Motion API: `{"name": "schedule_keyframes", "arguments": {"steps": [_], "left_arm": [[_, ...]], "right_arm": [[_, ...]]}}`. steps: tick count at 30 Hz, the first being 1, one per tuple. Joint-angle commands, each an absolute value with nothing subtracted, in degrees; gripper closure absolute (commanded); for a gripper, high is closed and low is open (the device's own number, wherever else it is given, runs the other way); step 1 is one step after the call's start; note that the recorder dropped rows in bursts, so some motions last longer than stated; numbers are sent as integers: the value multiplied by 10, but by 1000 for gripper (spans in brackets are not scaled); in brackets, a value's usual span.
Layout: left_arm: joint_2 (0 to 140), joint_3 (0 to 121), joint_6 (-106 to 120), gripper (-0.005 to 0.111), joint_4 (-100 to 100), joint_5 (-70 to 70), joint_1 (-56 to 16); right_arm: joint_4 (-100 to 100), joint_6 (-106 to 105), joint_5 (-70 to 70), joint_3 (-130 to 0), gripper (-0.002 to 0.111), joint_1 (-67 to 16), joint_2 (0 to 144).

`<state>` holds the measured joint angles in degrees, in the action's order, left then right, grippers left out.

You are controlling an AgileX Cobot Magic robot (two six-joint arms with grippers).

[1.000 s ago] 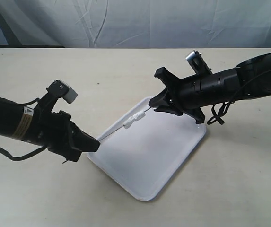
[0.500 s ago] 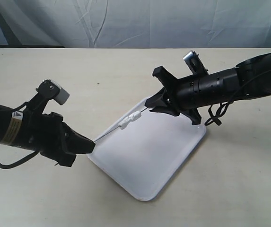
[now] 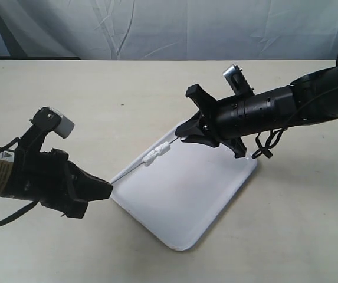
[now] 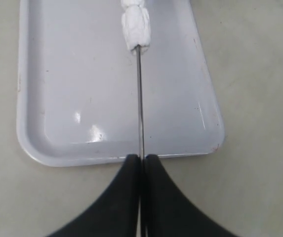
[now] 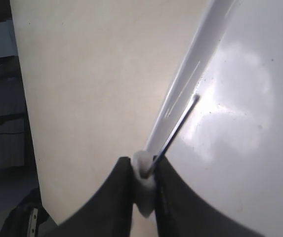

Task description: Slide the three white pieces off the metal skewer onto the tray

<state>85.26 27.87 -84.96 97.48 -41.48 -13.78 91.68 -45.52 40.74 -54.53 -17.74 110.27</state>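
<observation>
The tray (image 3: 186, 200) lies tilted across the middle of the beige table. Above its far-left rim runs the metal skewer (image 3: 130, 171), with my left gripper (image 3: 108, 187) shut on its lower end. Two white pieces (image 3: 152, 157) show on the rod partway up. My right gripper (image 3: 180, 133) meets the rod's upper end. In the left wrist view, the left gripper (image 4: 141, 157) pinches the skewer (image 4: 140, 98) over the tray (image 4: 57, 98), with white pieces (image 4: 136, 27) ahead. In the right wrist view, the right gripper (image 5: 143, 164) is shut on a white piece (image 5: 143, 192) threaded on the skewer (image 5: 176, 128).
A grey cloth backdrop (image 3: 157, 26) hangs behind the table's far edge. A loose black cable (image 3: 266, 144) dangles under the right arm above the tray's far corner. Bare tabletop (image 3: 298, 224) surrounds the tray.
Both arms have shifted left. The left gripper drew the skewer down and to the left, and the right gripper followed along the rod. The white pieces moved left with them.
</observation>
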Motion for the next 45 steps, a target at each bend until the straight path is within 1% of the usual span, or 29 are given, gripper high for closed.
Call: {"name": "schedule_keyframes", "arguments": {"steps": [1, 12, 27, 34, 45], "left_arm": [[832, 263, -854, 107, 999, -424, -139], [830, 253, -863, 107, 999, -419, -139], [830, 251, -863, 107, 999, -411, -139], [830, 251, -863, 107, 999, -410, -139], [837, 251, -863, 107, 999, -407, -139]], "right_arm": [[917, -470, 328, -545, 106, -167, 1101], [933, -482, 294, -547, 106, -167, 1098], [937, -482, 205, -547, 106, -167, 1087], [937, -482, 212, -547, 106, -167, 1086], [934, -525, 279, -547, 106, -167, 1086]]}}
